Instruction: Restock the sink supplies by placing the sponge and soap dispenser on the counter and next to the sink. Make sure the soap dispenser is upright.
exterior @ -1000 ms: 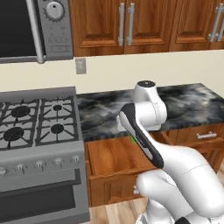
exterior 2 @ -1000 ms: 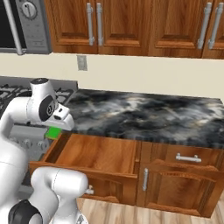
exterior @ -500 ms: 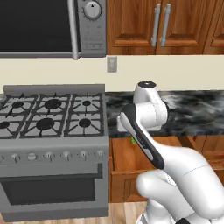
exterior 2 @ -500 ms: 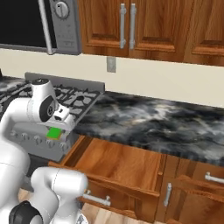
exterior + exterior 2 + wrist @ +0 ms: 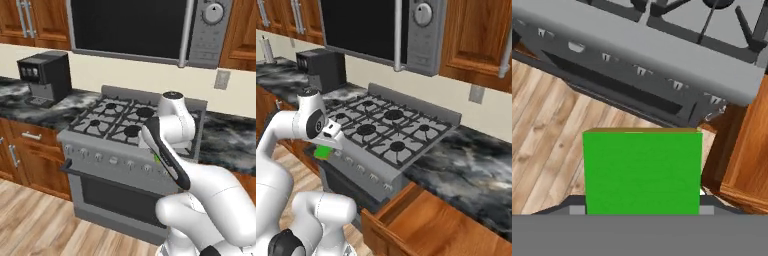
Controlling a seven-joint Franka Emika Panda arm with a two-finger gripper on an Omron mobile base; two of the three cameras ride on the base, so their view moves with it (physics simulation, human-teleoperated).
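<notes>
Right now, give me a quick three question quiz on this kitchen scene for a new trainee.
1. True or false: the sponge lies on the counter.
2. What stands left of the stove on the counter: A a coffee machine, B a toaster, C a kettle?
3. Fill in: the wooden ____ right of the stove stands pulled open.

Key: 1 false, the gripper carries it in front of the stove; 2 A, the coffee machine; 3 drawer.

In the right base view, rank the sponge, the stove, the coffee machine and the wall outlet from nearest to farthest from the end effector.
1. sponge: at the end effector itself, in front of the stove.
2. stove: just behind it.
3. coffee machine: on the counter, upper left.
4. wall outlet: far right on the wall.
</notes>
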